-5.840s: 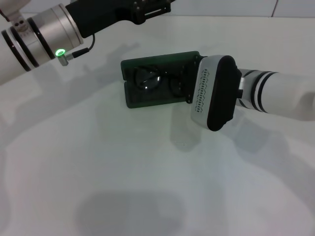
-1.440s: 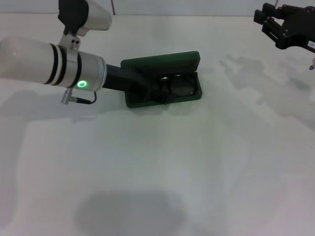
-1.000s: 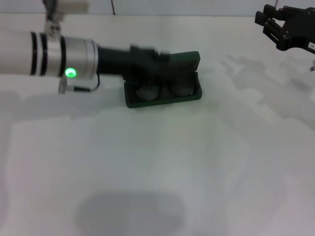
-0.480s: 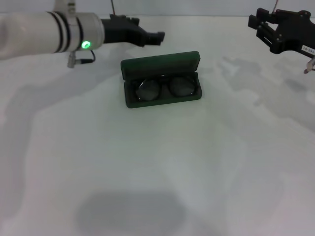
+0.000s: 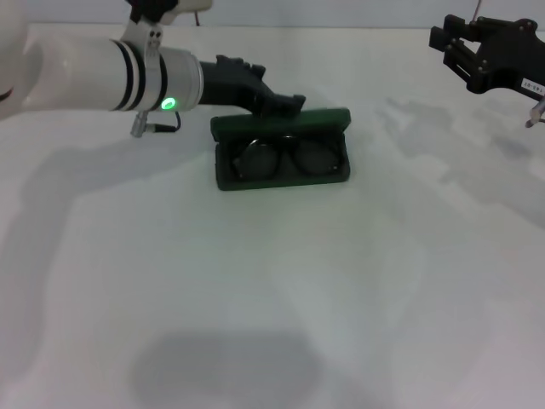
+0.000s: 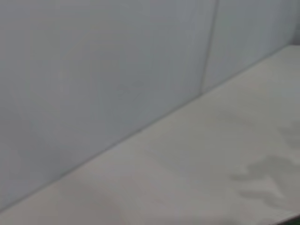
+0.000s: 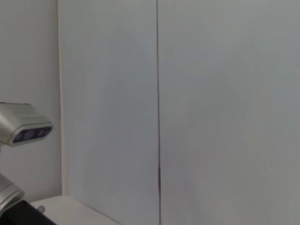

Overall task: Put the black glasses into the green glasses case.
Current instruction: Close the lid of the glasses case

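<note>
White table, pale wall behind

A broad white table fills the head view, matte and plain; soft grey shadows lie across it, one large blurred patch near the front edge, fainter ones toward the far right and along the left side; beyond its far edge runs a pale blue-grey wall; the left wrist view shows that wall meeting the tabletop along a slanting line, a thin vertical seam splitting the panels; the right wrist view shows wall panels with another dark seam.
</note>
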### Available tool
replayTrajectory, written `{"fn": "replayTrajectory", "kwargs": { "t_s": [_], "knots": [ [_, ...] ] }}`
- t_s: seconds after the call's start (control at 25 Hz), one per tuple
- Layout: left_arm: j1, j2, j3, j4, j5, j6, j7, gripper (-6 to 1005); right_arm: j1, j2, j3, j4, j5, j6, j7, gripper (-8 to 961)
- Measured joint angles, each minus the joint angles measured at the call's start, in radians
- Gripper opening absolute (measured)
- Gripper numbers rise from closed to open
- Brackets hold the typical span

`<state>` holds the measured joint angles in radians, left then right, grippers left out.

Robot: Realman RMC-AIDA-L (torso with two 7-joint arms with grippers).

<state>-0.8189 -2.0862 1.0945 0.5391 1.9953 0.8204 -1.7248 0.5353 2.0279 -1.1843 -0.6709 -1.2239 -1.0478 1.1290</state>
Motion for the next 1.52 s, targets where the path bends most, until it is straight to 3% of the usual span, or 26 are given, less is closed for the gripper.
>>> {"fn": "replayTrajectory", "kwargs": {
  "t_s": [0.32, 0.72, 0.92, 1.2, 1.52],
  "knots": [
    [0.072, -0.011, 0.016, 0.034, -0.025, 0.062, 0.069, 885, 0.024, 0.0, 0.0, 0.034, 0.0, 0.003, -0.023, 229],
    [0.173, -0.006, 0.058, 0.075, -0.302, 0.203, 0.328, 878, 0.021, 0.0, -0.015, 0.035, 0.0, -0.002, -0.048, 236],
    [0.166, -0.009, 0.079, 0.043, -0.275, 0.166, 0.33, 875, 0.021, 0.0, -0.02, 0.035, 0.0, -0.002, -0.048, 239],
    [0.166, -0.008, 0.076, 0.028, -0.356, 0.095, 0.315, 874, 0.023, 0.0, -0.026, 0.034, 0.0, 0.0, -0.054, 244],
    [0.147, -0.007, 0.188, -0.01, -0.277, 0.026, 0.316, 874, 0.024, 0.0, -0.034, 0.038, 0.0, 0.003, -0.061, 250]
  ]
}}
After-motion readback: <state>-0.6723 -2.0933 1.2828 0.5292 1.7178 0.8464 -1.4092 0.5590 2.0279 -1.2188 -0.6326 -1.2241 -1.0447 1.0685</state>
